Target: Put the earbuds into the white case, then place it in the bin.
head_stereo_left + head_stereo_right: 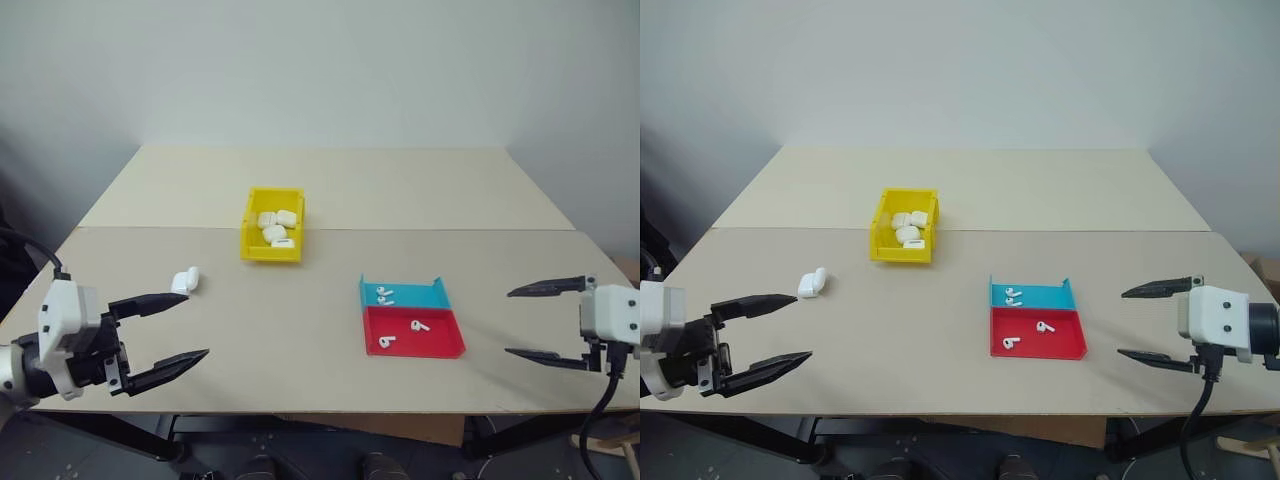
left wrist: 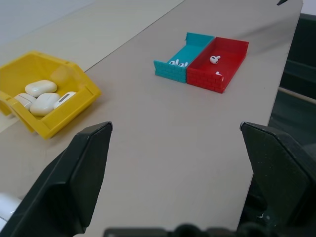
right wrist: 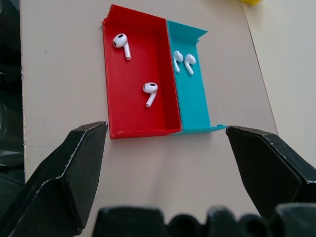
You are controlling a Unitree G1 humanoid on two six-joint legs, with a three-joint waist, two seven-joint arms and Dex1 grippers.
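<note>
The left end effector (image 1: 168, 335) hangs over the near left part of the pale beige desk (image 1: 330, 190). Its two black fingers are spread wide and hold nothing. The right end effector (image 1: 540, 322) hangs over the near right edge of the desk. Its two black fingers are spread wide too, and they hold nothing.

A small shiny white plastic case (image 1: 184, 280) lies on the desk just past the left end effector's upper fingertip, well below it. They do not touch. Its lid looks flipped open.

The bright yellow plastic bin (image 1: 273, 223) sits farther out from the left end effector, toward the middle of the desk. A few white cases (image 1: 276, 228) lie inside it.

A shallow blue tray (image 1: 404, 293) and a shallow red tray (image 1: 413, 331) sit side by side, touching, between the two end effectors and nearer the right one. Two tiny white earbuds (image 3: 183, 61) with stems lie in the blue tray. Two more tiny white earbuds (image 3: 149, 91) lie apart in the red tray, which is the tray closer to the right end effector.
</note>
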